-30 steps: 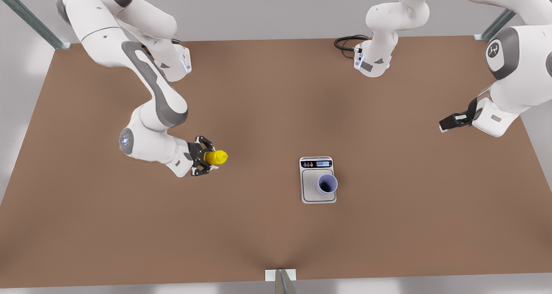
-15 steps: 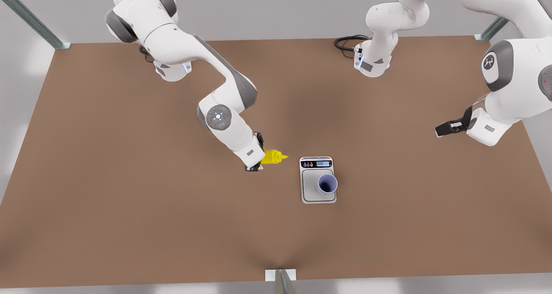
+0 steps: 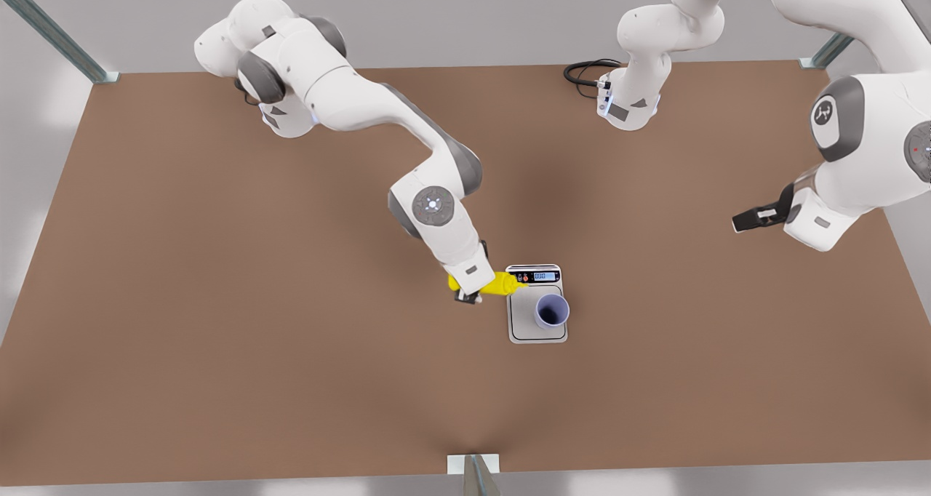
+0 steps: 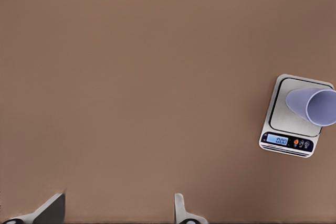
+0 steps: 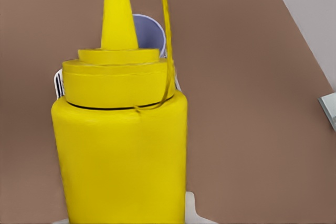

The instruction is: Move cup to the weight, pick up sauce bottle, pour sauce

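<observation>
yellow sauce bottle [image 3: 497, 284] lies level, nozzle toward cup [image 3: 552, 310].

Readable text is scarce. The weight [image 3: 537, 303] has a lit blue display strip [image 4: 277, 140] with dark digits; in the left wrist view they look like "0.00" or similar, can't confirm the exact figures. In the front view the display sits at the weight's 12 o'clock edge, digits illegible there. Beside the display are small round button icons [image 4: 300, 143], 1 orange-red, symbols not readable. The arm at the front view's right carries a round white logo mark [image 3: 826, 110] on a grey joint cover; it looks like a stylised glyph, no letters I can make out. No label or print visible on the sauce bottle [image 5: 122, 150] or the cup [image 3: 552, 310].
</observation>
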Tool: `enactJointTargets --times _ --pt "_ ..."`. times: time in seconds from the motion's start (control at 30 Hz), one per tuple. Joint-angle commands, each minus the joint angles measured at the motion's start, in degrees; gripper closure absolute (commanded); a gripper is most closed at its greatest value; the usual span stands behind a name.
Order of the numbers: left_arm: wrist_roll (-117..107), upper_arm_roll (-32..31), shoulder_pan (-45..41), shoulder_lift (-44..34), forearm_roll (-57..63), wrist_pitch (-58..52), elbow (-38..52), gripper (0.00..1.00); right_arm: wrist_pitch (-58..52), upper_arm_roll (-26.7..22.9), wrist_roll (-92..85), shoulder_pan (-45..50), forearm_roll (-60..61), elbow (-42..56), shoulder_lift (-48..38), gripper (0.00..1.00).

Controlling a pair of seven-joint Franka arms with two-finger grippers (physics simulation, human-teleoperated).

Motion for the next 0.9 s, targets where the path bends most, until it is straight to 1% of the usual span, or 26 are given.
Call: enactJointTargets --times 0.0,0.03,0.2,0.6,0.67,0.73,0.8,0.87 --pt "0.00 0.00 -0.10 0.08 0.00 -0.01 0.00 0.00 -0.03 0.00 0.09 0.00 -0.13 0.10 0.14 0.50" --pt "0.00 0.00 -0.01 0.08 0.00 -0.01 0.00 0.00 -0.65 0.09 0.09 0.00 -0.13 2.74 2.16 0.50" --pt "0.09 0.08 0.08 0.96 0.00 -0.10 0.00 0.00 -0.73 0.09 1.93 0.35 1.54 8.63 7.26 0.50" --pt "0.09 0.35 0.26 1.22 0.00 -0.10 0.00 0.00 -0.73 0.09 6.59 0.70 1.63 9.07 8.40 0.49" --pt "0.18 0.35 0.78 1.58 0.00 -0.01 0.00 0.00 -3.37 0.09 6.77 0.26 1.71 8.45 7.43 0.49" --pt "0.18 0.26 0.70 1.58 0.00 -0.01 0.00 0.00 -7.06 0.44 6.24 -1.41 3.91 5.65 2.08 0.50" --pt "0.17 0.26 0.70 1.58 0.00 -0.10 0.00 0.00 -6.97 0.44 4.13 -2.72 6.99 -2.61 -4.16 0.51" --pt "0.18 0.26 0.61 1.58 0.09 -0.01 0.00 0.00 -7.24 0.70 -2.11 -5.36 9.71 -10.96 -10.31 0.51"
